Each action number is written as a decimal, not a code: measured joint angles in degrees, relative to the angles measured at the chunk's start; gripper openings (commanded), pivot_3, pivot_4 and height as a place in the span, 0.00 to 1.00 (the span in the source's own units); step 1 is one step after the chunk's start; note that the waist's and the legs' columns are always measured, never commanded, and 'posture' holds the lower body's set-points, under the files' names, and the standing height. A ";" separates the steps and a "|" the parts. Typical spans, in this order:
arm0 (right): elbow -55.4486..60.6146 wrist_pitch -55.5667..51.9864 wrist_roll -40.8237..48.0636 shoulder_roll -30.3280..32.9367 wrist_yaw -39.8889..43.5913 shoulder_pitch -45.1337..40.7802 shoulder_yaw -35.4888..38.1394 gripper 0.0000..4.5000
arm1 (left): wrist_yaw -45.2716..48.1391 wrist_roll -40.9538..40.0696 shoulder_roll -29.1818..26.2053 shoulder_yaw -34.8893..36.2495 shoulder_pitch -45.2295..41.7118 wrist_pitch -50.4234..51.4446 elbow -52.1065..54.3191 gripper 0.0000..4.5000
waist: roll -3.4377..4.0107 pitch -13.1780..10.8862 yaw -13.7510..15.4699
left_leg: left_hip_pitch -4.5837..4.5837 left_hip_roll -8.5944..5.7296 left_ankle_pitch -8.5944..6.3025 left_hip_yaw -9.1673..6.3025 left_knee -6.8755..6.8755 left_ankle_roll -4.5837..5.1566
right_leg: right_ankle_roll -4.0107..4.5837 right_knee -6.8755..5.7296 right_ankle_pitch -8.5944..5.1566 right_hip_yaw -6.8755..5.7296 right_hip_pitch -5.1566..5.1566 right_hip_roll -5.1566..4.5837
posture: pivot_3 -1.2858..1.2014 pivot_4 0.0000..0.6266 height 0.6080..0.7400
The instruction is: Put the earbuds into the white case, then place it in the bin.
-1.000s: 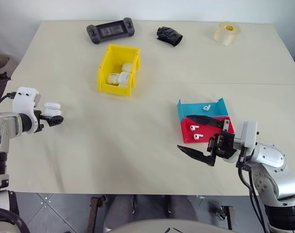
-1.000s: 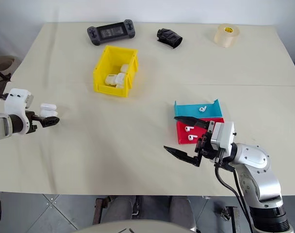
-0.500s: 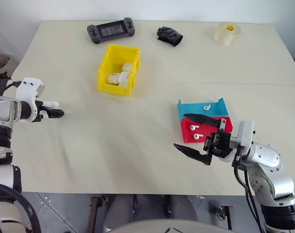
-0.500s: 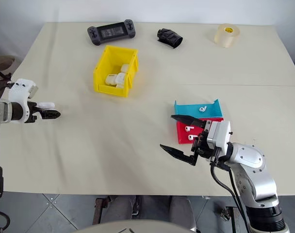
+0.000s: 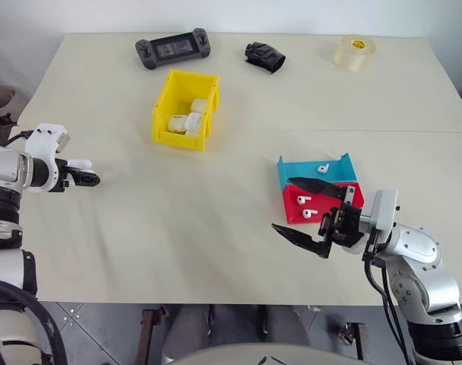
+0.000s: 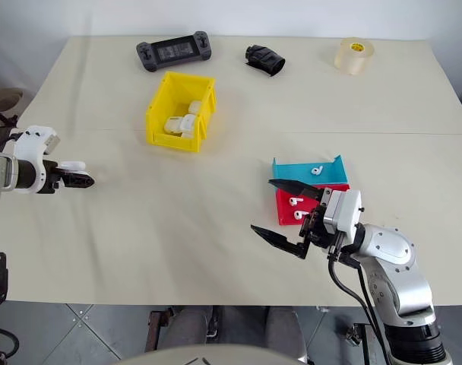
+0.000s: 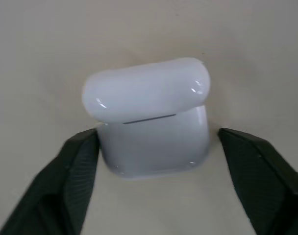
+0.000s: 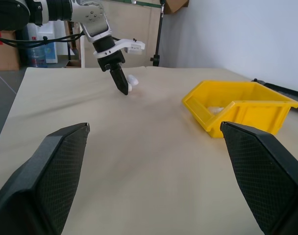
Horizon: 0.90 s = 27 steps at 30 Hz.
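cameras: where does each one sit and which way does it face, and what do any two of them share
Head eyes: on the head, looking forward and down over the table; left gripper at its left, open right gripper at its right.
Left wrist: looks down along the left gripper at the white case.
Right wrist: looks about level across the table, past its own fingers, toward the bin.
Shared: head and right wrist views both show the bin, the white case and the left gripper.

Both eye views look down from the head over the table (image 5: 216, 228). The left wrist view sits close above the white case (image 7: 149, 117). The right wrist view looks low across the table toward the bin (image 8: 237, 105), shared with both.
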State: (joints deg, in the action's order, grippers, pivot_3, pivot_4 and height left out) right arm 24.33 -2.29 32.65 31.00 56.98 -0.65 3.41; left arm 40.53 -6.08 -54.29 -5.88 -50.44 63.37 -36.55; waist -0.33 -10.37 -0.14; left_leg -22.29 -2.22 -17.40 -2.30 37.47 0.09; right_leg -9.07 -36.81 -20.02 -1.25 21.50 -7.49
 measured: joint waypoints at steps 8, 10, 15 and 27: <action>-0.02 0.36 -0.05 -0.09 -0.17 1.05 0.00 1.00 | -2.96 -0.12 1.16 3.94 2.12 2.63 2.93 0.63 | 0.00 0.00 -0.09 | 0.06 0.05 0.00 0.14 0.12 0.00 | 0.00 -0.11 0.00 0.04 0.00 0.00 | 0.52 0.24 1.00; -0.04 0.63 -0.05 -0.09 -0.17 1.09 0.01 1.00 | -3.12 -0.51 1.35 5.71 3.85 1.83 4.74 0.63 | 0.00 0.00 -0.09 | 0.06 0.05 0.00 0.13 0.11 0.00 | 0.00 -0.11 0.00 0.05 0.01 -0.01 | 0.52 0.24 1.00; -0.11 0.89 -0.08 0.02 -0.18 1.83 0.14 1.00 | 2.31 -5.94 1.91 13.27 12.44 -6.49 11.55 0.63 | 0.00 0.00 0.06 | -0.02 0.03 0.00 0.10 0.18 0.00 | 0.01 -0.07 0.00 0.05 0.01 -0.11 | 0.52 0.24 1.00; -0.79 1.09 0.11 2.66 1.03 3.95 4.18 1.00 | 26.35 -24.10 19.04 27.09 35.86 -49.15 39.94 0.63 | -0.01 0.03 0.49 | 0.00 0.11 -0.03 -0.06 0.29 -0.02 | 0.08 0.82 0.05 -0.20 -0.47 -0.07 | 0.52 0.24 1.00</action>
State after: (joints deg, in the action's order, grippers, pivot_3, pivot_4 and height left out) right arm 23.54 -1.20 32.76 33.66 58.01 3.30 7.59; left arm 66.88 -30.18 -35.24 21.20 -14.58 14.22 3.39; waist -0.34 -10.35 0.36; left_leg -22.29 -2.11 -17.43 -2.35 37.76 0.07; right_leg -8.98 -35.99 -19.98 -1.45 21.03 -7.56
